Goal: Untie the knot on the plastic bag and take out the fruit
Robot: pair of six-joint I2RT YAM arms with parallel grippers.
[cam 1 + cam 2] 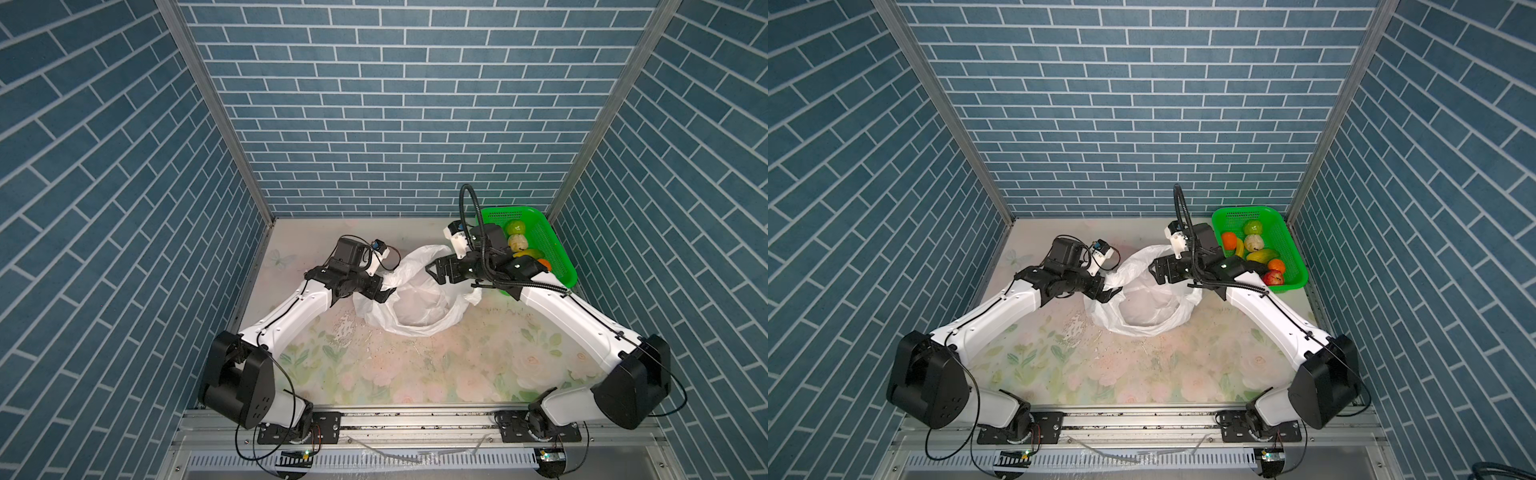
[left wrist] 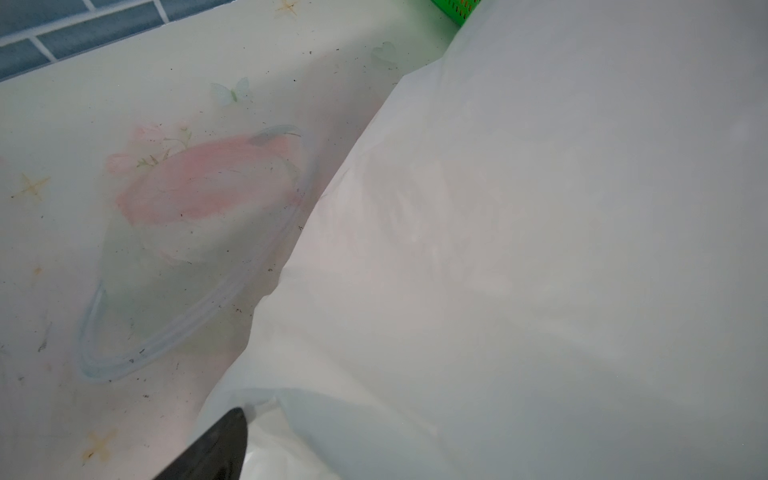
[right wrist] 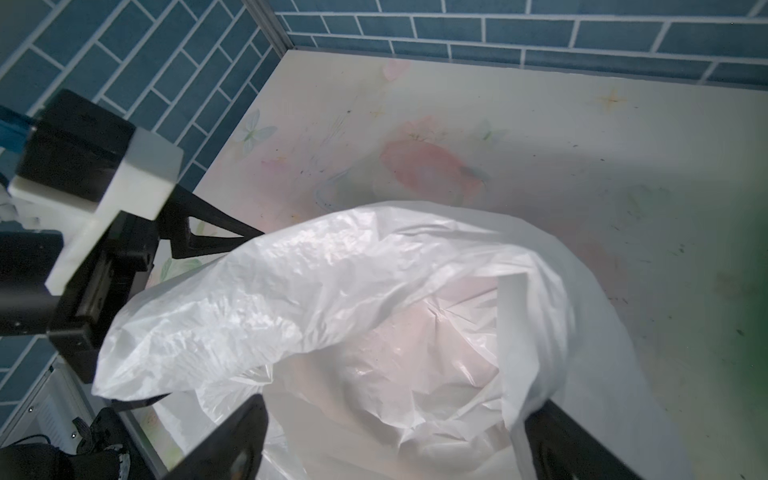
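Seven pieces of toy-like fruit (image 1: 1253, 242) (green apple, two oranges, banana, pale bumpy one, yellow-green mango, red one) lie in the green perforated plastic basket (image 1: 1285, 245) at the back right corner of the floral-printed worktop (image 1: 415, 374). The large thin, crinkly, translucent white plastic bag (image 1: 419, 307) sits mid-worktop between the two arms, well left of the basket. Its mouth gapes upward and no knot shows. In the right wrist view the worktop print shows pink through the bag's bottom, and no fruit is visible inside.

The left end effector (image 1: 1108, 291) is at the bag's left rim, fingers spread wide, with a flap of film draped between them but not pinched. The right end effector (image 3: 397, 405) hangs over the far right rim, also spread and gripping nothing.

Handling, as a judgement: the film is v. light, limp and slippery, so it will collapse or slide rather than resist. Best held at a bunched rim or handle loop, not the flat wall, w/ the other side pinned. The fruit looks rigid and round — likely to roll.

In the way: the right arm and its black corrugated hose (image 1: 478, 232) overhang the basket's near edge, and the blue brick-pattern walls (image 1: 124, 208) crowd both sides.
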